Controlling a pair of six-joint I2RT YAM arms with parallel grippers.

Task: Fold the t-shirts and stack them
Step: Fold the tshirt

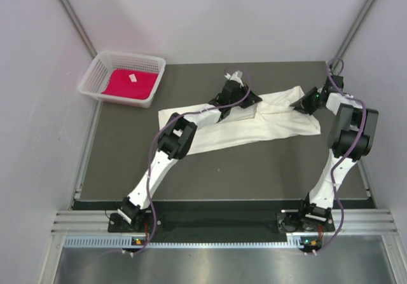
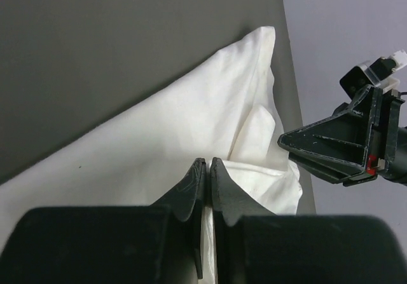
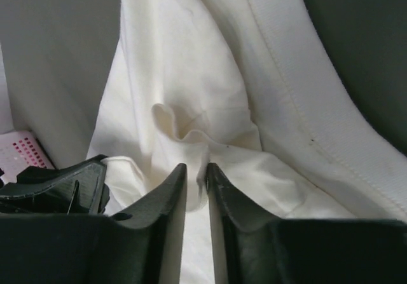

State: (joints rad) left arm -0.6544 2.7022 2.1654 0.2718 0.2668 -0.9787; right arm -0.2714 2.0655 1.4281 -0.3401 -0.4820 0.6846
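The cream-white t-shirt (image 1: 280,125) lies stretched across the far half of the dark table, bunched in the middle. My left gripper (image 1: 251,101) is shut on a thin fold of it near its middle (image 2: 208,163); the shirt (image 2: 191,112) spreads ahead of the jaws. My right gripper (image 1: 299,106) is closing on a raised fold near the shirt's right end (image 3: 196,169), with the shirt's hem (image 3: 299,93) running to the right. The red-magenta t-shirt (image 1: 130,84) with its small white tag lies folded in the basket.
The white mesh basket (image 1: 95,71) stands at the table's far left corner and shows in the right wrist view (image 3: 19,154). The right gripper (image 2: 343,147) sits close to the left one. Grey walls enclose the table.
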